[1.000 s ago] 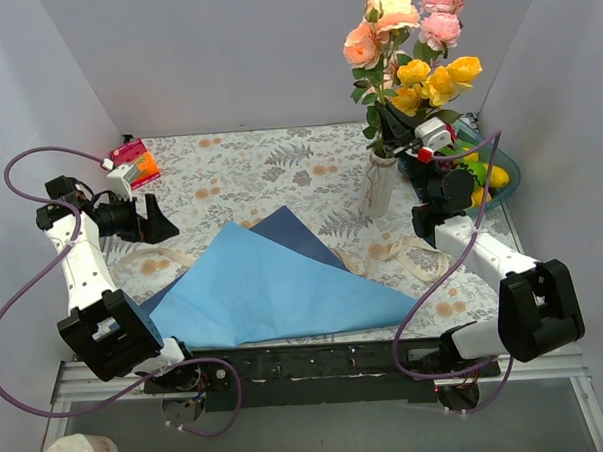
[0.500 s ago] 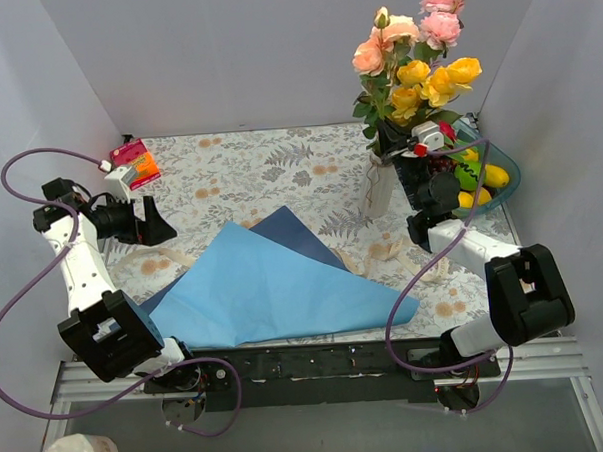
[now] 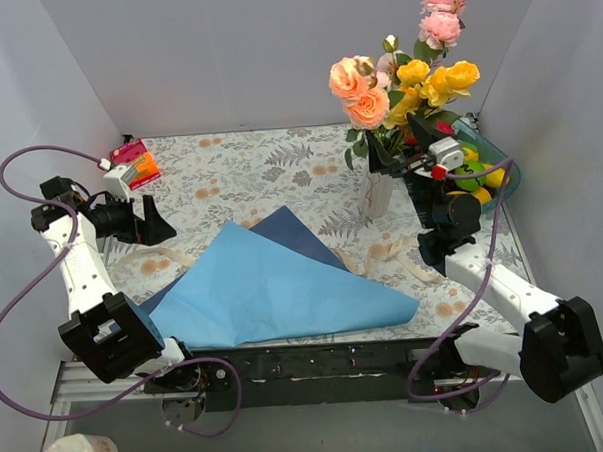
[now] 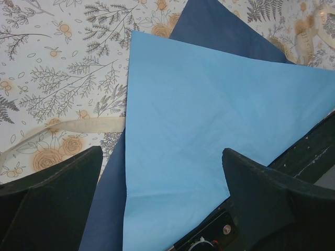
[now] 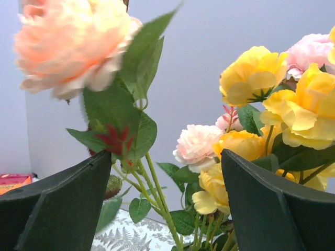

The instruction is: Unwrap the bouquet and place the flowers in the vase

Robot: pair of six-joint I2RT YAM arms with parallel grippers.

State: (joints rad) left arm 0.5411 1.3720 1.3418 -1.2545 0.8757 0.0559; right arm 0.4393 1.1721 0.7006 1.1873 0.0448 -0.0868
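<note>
The table (image 3: 269,167), covered in a white cloth printed with grey ferns and orange blossoms, carries a creased light blue paper sheet (image 3: 284,287) lying over a dark blue paper sheet (image 3: 287,232) (only its far corner and left edge show). Loops of cream ribbon (image 3: 161,260) lie on either side of the paper. A white ribbed vase (image 3: 377,193) stands at the far right near a teal oval basket (image 3: 505,182), and a small pink-and-orange carton (image 3: 134,163) sits at the far left.

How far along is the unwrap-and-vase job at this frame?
Done: the blue paper lies spread flat, the cream ribbon lies loose, and the flowers stand in the vase. In hand: nothing. The right gripper is open, its fingers on either side of the flowers, and the left gripper hangs open over the paper. Left: one more adjustment with the right gripper, then drawing the right arm clear without tipping the flowers.
</note>
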